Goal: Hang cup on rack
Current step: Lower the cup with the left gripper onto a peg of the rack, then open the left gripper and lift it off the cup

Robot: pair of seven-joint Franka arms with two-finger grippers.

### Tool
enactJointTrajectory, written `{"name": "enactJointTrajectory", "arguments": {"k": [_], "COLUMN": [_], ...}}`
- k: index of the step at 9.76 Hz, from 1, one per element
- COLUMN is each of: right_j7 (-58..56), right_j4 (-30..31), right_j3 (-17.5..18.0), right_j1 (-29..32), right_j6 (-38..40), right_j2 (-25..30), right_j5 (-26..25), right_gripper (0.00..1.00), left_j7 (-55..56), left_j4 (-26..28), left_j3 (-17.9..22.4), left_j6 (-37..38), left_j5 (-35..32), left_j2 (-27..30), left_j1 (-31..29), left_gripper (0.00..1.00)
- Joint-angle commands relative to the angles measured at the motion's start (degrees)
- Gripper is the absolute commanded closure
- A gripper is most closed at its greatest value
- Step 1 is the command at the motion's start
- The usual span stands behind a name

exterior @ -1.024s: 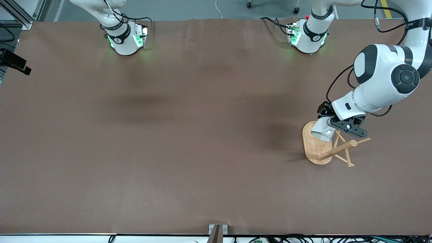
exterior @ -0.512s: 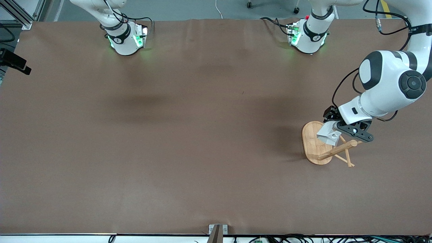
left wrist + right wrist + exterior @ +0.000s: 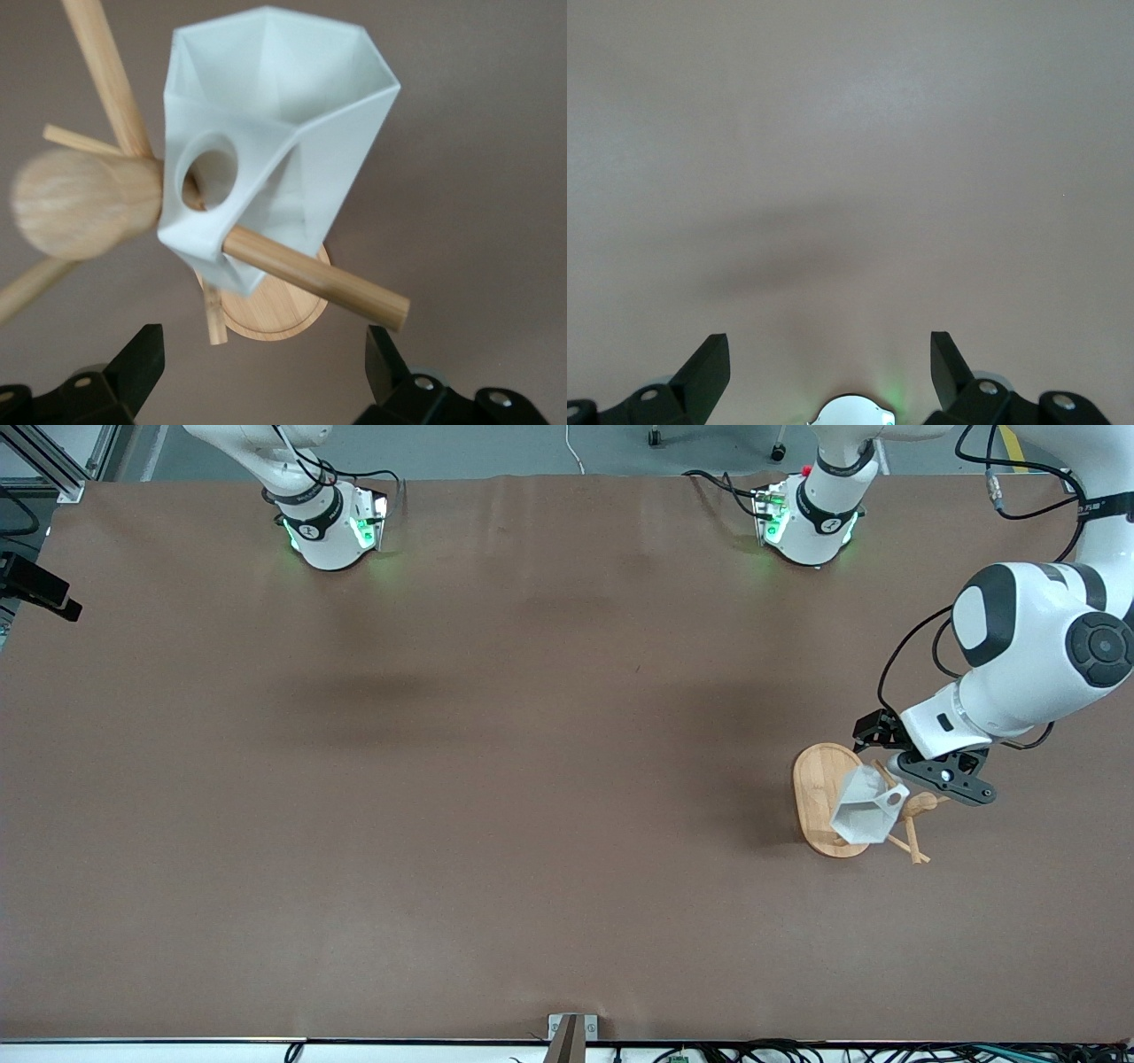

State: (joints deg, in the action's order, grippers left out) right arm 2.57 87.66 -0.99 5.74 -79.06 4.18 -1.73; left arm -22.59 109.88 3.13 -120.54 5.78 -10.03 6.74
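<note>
The white faceted cup (image 3: 864,815) hangs on the bamboo rack (image 3: 817,797), with one angled peg (image 3: 328,283) through the round hole in its handle. In the left wrist view the cup (image 3: 292,115) tilts, mouth toward the camera, next to the post's round top (image 3: 75,204). My left gripper (image 3: 921,772) is open and empty, just above the rack and apart from the cup; its fingers (image 3: 142,359) stand wide apart. My right gripper (image 3: 830,372) is open and empty over bare table, and shows at the left edge of the front view.
The rack stands toward the left arm's end of the brown table (image 3: 532,779). Its oval base (image 3: 275,317) shows under the cup. Both arm bases (image 3: 328,531) stand along the table's edge farthest from the front camera.
The left gripper carried the cup over the rack, slid its handle onto a peg and let go. The cup now hangs lower and tilted; the gripper has drawn back, open.
</note>
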Motion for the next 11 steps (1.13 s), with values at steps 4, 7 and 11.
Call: {"name": "enactJointTrajectory", "arguments": {"k": [4, 7, 11], "right_j7": [0.33, -1.15, -2.57], "right_j4": [-0.65, -0.74, -0.83], "right_j3": [-0.41, -0.41, -0.41], "right_j1": [-0.47, -0.55, -0.64], "right_j6": [0.84, 0.41, 0.23], "right_j2": [-0.23, -0.23, -0.14], "right_j5": [-0.73, -0.73, -0.47], "right_gripper": [0.0, 0.0, 0.0], "left_j7": [13.58, 21.01, 21.52], "left_j4": [-9.75, -11.0, -19.87], "left_j3": [0.13, 0.13, -0.49], "left_j6": [16.1, 21.12, 33.5], "left_j5": [0.64, -0.24, -6.31], "left_j2": [5.36, 12.38, 13.89], "left_j1": [2.47, 4.86, 4.34], "left_gripper": [0.0, 0.0, 0.0]}}
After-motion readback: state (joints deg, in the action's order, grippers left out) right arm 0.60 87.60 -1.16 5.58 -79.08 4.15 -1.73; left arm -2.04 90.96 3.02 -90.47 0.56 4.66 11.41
